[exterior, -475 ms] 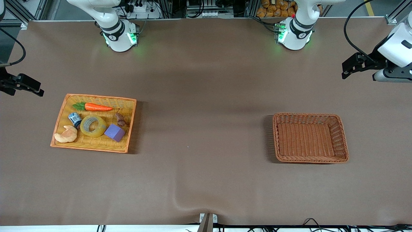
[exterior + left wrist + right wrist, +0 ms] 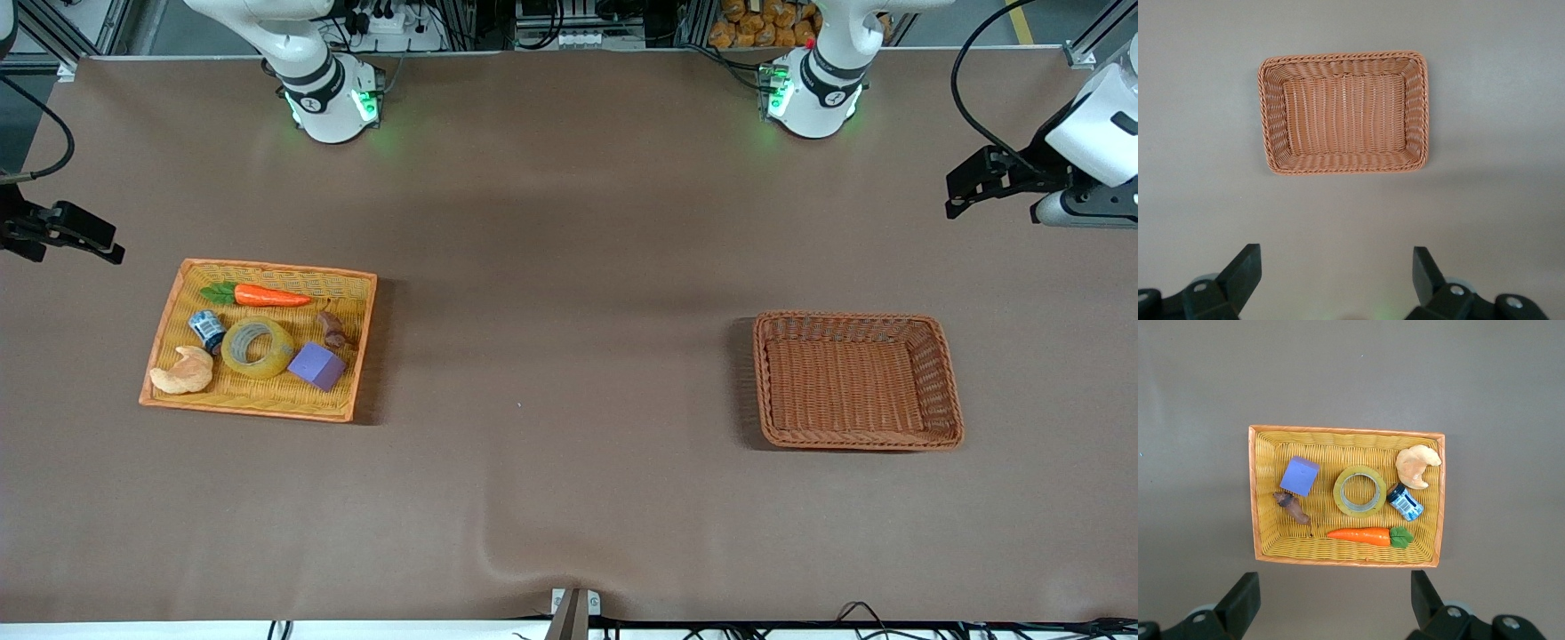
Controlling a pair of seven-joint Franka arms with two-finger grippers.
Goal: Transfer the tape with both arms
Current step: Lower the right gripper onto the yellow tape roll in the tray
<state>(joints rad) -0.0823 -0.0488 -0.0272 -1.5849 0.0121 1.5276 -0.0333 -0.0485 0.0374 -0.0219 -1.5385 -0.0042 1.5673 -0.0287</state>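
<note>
I see a brown table [image 2: 569,222] from a high camera facing my two arms. Starting at the right arm's end, the right gripper [image 2: 89,240] hangs in the air above the table edge, its fingers [image 2: 1241,600] spread apart and holding nothing. Nearby sits a flat yellow tray [image 2: 169,307]. The tape [image 2: 257,347] lies flat in the tray's middle. Around it lie a toy carrot [image 2: 262,295], farther from the camera, a small blue can [image 2: 207,330], a croissant toy [image 2: 183,372], a purple block [image 2: 316,365] and a small brown piece [image 2: 332,329]. Toward the left arm's end rests a brown wicker basket [image 2: 942,373], well apart from the tray. The left gripper [image 2: 965,191] hangs in the air above that end of the table, fingers [image 2: 1245,270] spread apart, holding nothing.
</note>
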